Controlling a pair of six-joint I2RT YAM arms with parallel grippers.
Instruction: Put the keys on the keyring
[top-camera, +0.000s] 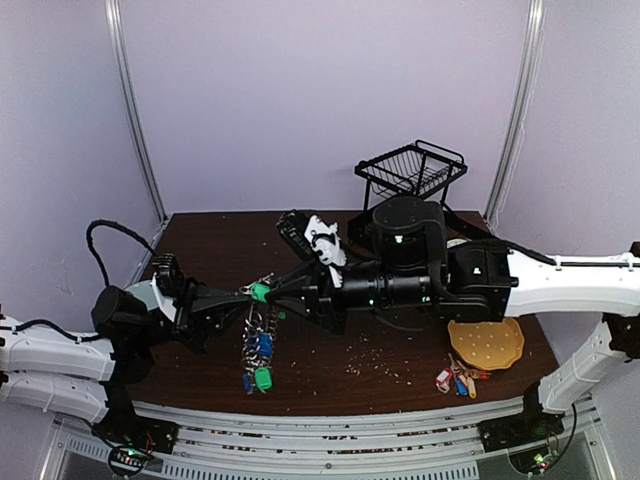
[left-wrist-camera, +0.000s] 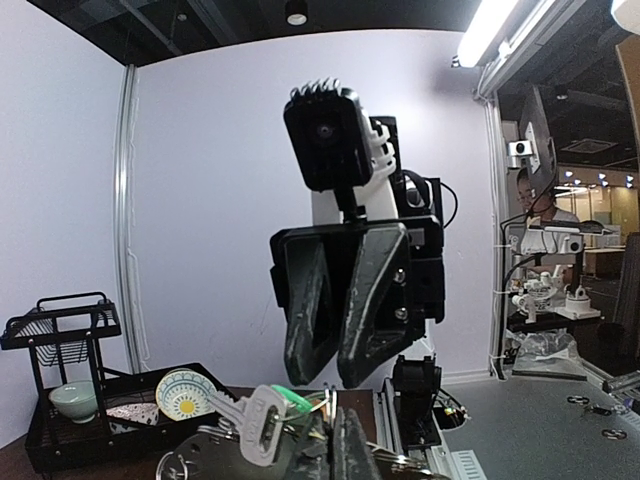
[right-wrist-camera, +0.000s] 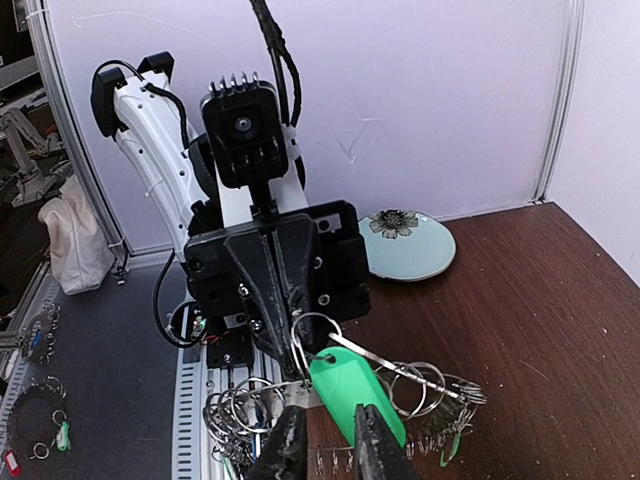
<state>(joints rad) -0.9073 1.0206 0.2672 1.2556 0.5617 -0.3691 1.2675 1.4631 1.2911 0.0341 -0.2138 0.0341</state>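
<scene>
Left gripper (top-camera: 239, 293) clenched on the keyring (top-camera: 257, 327), its bunch hanging below the fingertips. Right gripper (right-wrist-camera: 330, 418) pinches the green-tagged key (right-wrist-camera: 345, 380) just beside them. Risk: the tag slips sideways and the key drops off the ring wire.

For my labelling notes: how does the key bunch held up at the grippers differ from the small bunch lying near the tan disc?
The large silver keyring with green and blue tagged keys hangs from the shut left gripper; the small loose bunch of red, yellow and blue tagged keys lies on the dark table. The keyring is long and dense; the loose bunch is short and compact. Both carry metal keys with plastic tags.
</scene>
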